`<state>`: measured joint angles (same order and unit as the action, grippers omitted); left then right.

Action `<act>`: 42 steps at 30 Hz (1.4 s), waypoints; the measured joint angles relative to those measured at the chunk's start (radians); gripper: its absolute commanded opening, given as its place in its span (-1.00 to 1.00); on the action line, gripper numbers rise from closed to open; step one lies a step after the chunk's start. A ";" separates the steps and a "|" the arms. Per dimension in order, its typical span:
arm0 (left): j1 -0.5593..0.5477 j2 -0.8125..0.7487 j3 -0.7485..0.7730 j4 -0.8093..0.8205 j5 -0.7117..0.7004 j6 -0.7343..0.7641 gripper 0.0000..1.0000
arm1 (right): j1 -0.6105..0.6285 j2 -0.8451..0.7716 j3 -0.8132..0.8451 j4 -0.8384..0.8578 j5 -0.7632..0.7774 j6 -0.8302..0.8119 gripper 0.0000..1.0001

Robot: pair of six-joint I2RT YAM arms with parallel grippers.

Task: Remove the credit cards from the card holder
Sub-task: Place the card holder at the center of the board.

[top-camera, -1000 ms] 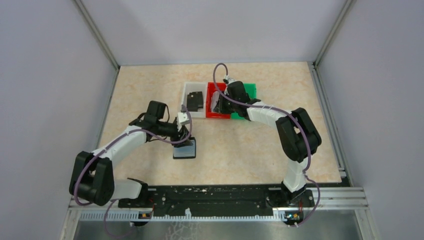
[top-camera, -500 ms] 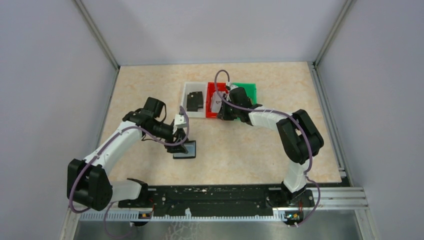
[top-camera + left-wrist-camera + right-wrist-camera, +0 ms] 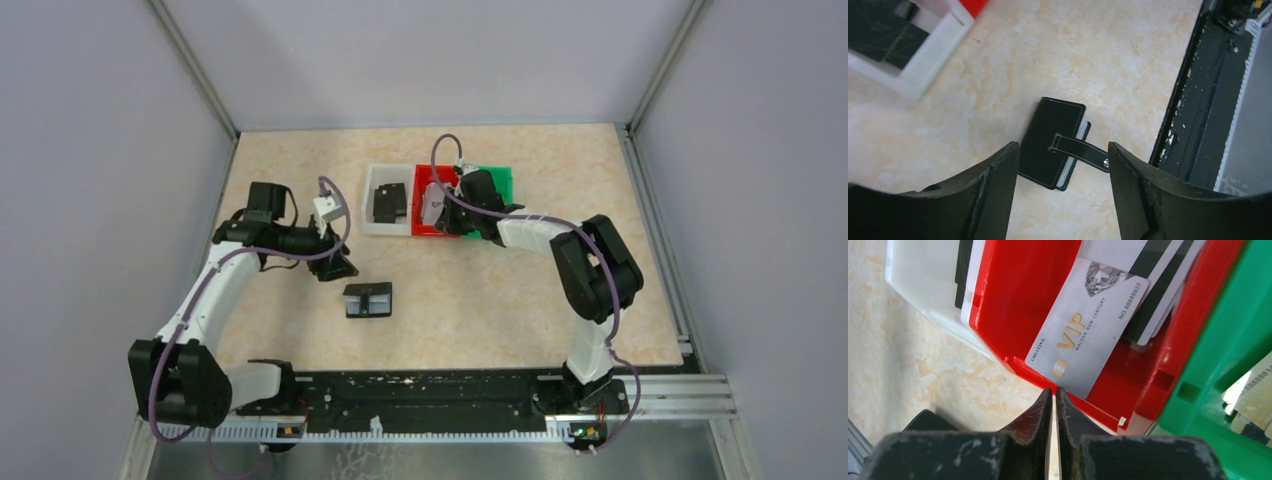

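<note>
As the left arm swings back toward the left wall, the overhead view shows the left gripper (image 3: 337, 266) clear of the card holder (image 3: 368, 299), which it stood directly over a second ago. The holder lies partly open on the table (image 3: 500, 300) in the same spot as before, near the front centre. The right gripper (image 3: 441, 214) remains at the red bin (image 3: 432, 178), between the white bin (image 3: 372, 200) and the green bin (image 3: 497, 178), little changed from the earlier frame.

From the left wrist, the fingers (image 3: 993, 195) stand wide apart and hold nothing. The black holder lies on the table beyond them, its strap (image 3: 1080, 149) drawn across the cover and a pale edge showing along one side.

From the right wrist, the fingers (image 3: 1030, 432) are drawn nearly together, with only a hairline gap between them, at the near wall of the red bin. Credit cards (image 3: 1088, 335) lie inside it, a silver one marked VIP on top of others with black stripes. A gold-tan card (image 3: 1254, 390) shows in the green bin.
</note>
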<state>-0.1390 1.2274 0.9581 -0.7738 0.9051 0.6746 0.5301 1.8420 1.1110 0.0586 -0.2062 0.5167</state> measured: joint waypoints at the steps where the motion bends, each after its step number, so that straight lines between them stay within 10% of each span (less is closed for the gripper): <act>1: 0.021 -0.005 0.008 0.002 0.000 -0.004 0.51 | -0.003 0.002 0.002 0.002 0.000 0.000 -0.88; 6: 0.114 -0.015 0.048 0.011 0.004 -0.024 0.97 | -0.011 0.002 0.008 0.006 0.005 -0.002 -0.82; 24: 0.406 0.351 0.229 0.193 -0.038 -0.283 0.98 | 0.006 -0.029 0.053 -0.017 0.032 -0.065 -0.86; 42: 0.410 0.387 0.191 0.302 -0.092 -0.391 0.98 | 0.013 0.034 0.026 0.032 0.015 -0.059 -0.91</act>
<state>0.2710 1.6146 1.1488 -0.4717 0.8135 0.2840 0.5426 1.8755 1.1374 0.0902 -0.1909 0.4576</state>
